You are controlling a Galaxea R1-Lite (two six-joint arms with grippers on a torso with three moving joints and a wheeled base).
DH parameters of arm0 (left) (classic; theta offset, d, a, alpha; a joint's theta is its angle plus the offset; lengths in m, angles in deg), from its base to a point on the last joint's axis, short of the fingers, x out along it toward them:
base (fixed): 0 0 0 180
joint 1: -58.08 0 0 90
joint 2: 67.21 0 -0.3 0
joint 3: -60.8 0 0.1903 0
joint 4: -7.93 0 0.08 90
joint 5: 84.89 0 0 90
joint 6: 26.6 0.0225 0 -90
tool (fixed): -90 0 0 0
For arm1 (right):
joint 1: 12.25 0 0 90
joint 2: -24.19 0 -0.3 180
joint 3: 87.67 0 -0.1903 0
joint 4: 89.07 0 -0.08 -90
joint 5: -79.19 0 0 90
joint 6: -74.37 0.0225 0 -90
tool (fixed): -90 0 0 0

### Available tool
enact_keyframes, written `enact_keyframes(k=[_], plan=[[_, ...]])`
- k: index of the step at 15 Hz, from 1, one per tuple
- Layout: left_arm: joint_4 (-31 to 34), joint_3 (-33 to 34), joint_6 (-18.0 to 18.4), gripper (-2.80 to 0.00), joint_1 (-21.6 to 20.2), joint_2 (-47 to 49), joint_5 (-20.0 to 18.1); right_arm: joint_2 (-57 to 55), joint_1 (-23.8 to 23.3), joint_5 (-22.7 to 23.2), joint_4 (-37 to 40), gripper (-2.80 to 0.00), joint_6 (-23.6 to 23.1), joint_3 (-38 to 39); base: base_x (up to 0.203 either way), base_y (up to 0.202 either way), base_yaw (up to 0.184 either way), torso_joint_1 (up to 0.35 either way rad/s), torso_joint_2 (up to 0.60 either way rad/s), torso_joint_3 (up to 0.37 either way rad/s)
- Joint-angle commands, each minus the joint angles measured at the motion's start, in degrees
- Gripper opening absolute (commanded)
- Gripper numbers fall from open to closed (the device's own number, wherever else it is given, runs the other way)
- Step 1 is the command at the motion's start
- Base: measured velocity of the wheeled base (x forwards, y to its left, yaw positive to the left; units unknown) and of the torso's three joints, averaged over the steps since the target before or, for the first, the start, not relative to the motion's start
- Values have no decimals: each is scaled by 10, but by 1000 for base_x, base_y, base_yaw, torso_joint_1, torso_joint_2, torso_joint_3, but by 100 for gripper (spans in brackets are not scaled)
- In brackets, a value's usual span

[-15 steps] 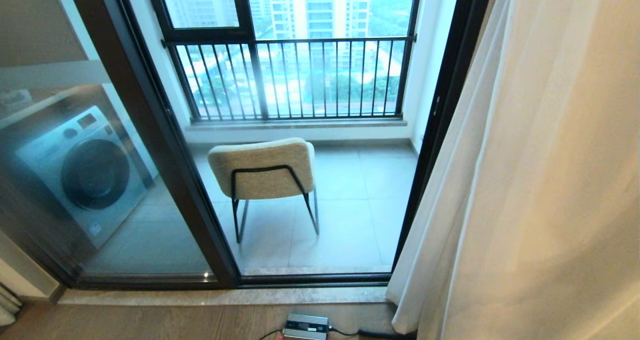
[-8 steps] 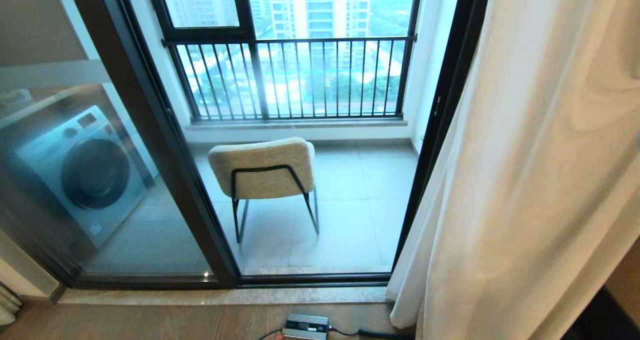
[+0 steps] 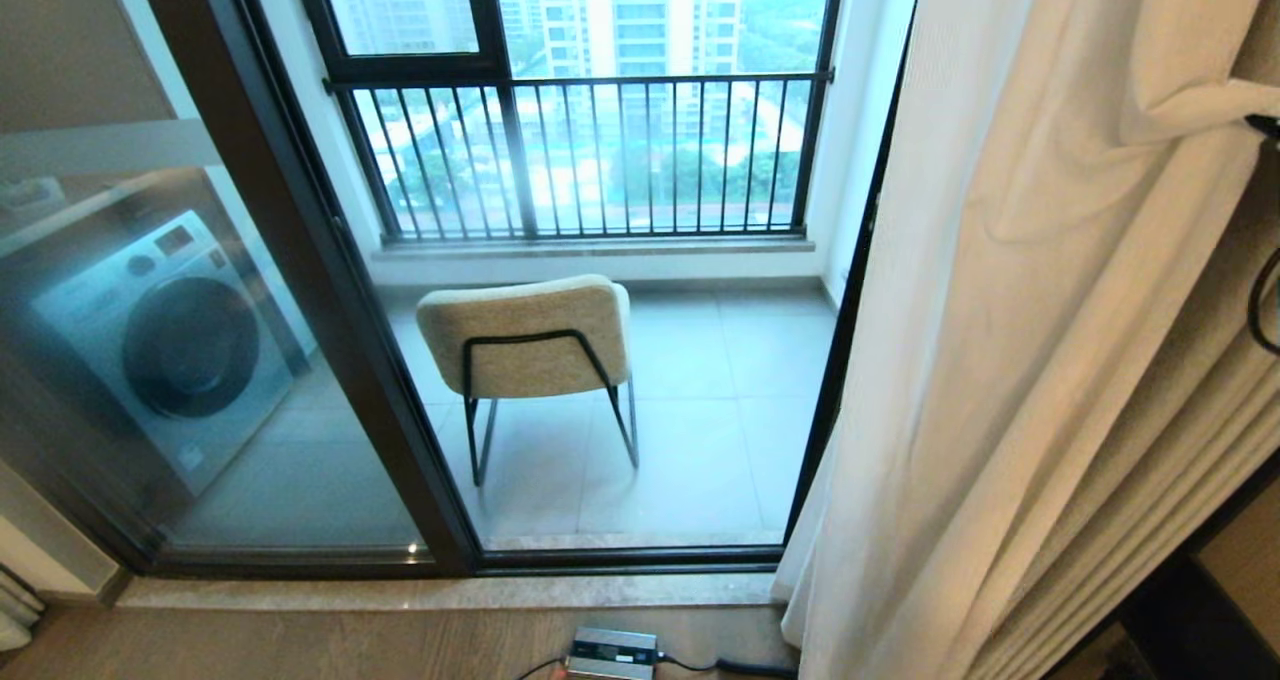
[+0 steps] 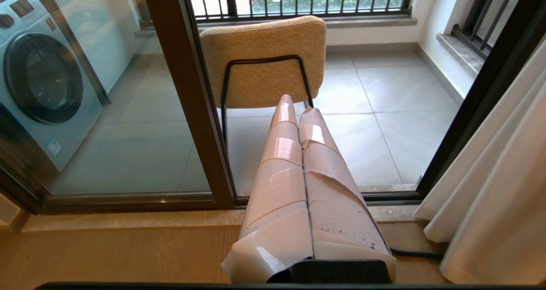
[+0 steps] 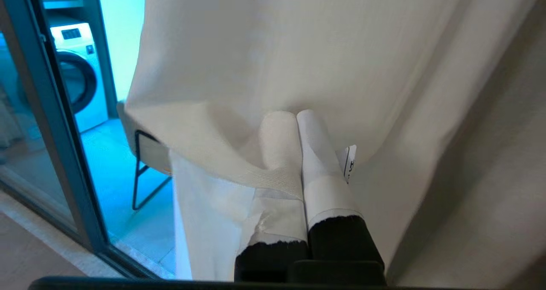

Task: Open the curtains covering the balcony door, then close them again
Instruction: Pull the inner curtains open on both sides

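The white sheer of the curtains (image 3: 1020, 310) hangs on the right, its edge over the right post of the balcony door (image 3: 330, 290). Thicker beige drapes (image 3: 1180, 460) show behind it at the lower right. My right gripper (image 5: 297, 117) is shut on one of the beige drapes, with the cloth (image 5: 298, 47) draped over one finger. A fold runs to a dark part of my right arm (image 3: 1266, 126) at the view's edge. My left gripper (image 4: 296, 104) is shut and empty. It sits low in front of the door (image 4: 187, 94), apart from the curtains (image 4: 503, 204).
Behind the glass stand a beige chair (image 3: 525, 345), a washing machine (image 3: 165, 345) and the barred outer window (image 3: 590, 155). A stone sill (image 3: 440, 592) runs under the door. A grey box with a black cable (image 3: 612, 653) lies on the wooden floor near the curtain's foot.
The sheer's edge has swung left and now covers the door's right post. A fold has been drawn tight toward my right arm, and the beige drapes have come into view at the lower right.
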Motion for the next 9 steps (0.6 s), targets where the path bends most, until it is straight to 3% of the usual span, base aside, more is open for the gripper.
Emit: enact_keyframes(k=[1, 2, 3, 9], plan=[[0, 0, 0, -280, 0, 0, 0, -14, 4, 3, -4, -280, 0, 0, 0, 0, 0, 0, 0, 0], [0, 0, 0, -280, 0, 0, 0, -14, 4, 3, -3, -280, 0, 0, 0, 0, 0, 0, 0, 0], [0, 0, 0, -280, 0, 0, 0, -13, 4, 3, -3, 0, 0, 1, 0, 0, 0, 0, 0, 0], [0, 0, 0, -280, 0, 0, 0, 10, 7, 4, -20, 0, -4, 43, 0, 0, 0, 0, 0, 0]])
